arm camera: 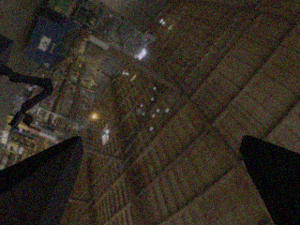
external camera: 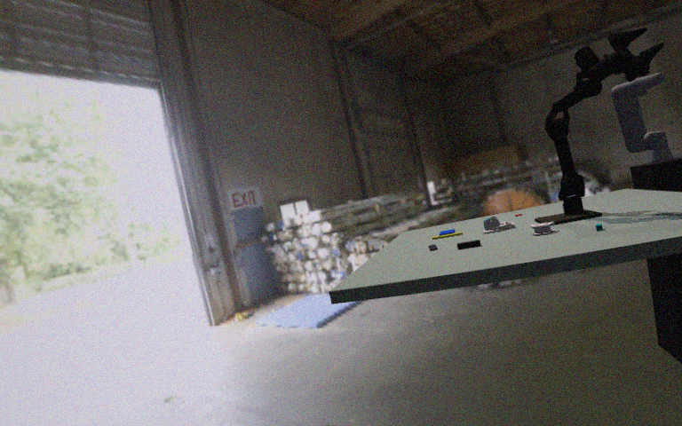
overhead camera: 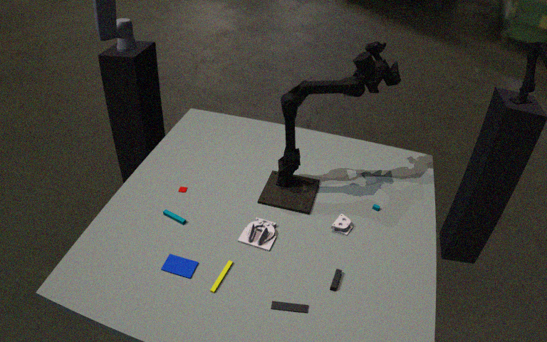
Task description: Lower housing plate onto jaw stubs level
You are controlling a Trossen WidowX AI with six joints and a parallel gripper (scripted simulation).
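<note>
A white gripper-like base point(overhead camera: 246, 240) lies on the table, with two dark jaws point(overhead camera: 258, 234) standing on it side by side; they also show small in the exterior view point(external camera: 490, 223). What looks like the housing plate point(overhead camera: 342, 221) point(external camera: 542, 227), a small white piece with two round holes, sits on a small white support to the right of that base, apart from the jaws. My gripper point(overhead camera: 386, 83) point(external camera: 653, 42) point(arm camera: 164, 144) is open and empty, high above the table and far from both. Pin and stub details are too small to tell.
A dark mounting plate point(overhead camera: 270, 201) holds the arm behind the white base. Around lie a blue plate point(overhead camera: 179, 266), a yellow bar point(overhead camera: 221, 276), dark bars point(overhead camera: 335, 279) point(overhead camera: 289, 306), a teal bar point(overhead camera: 174, 216), a teal block point(overhead camera: 376, 206) and a red tile point(overhead camera: 183, 189).
</note>
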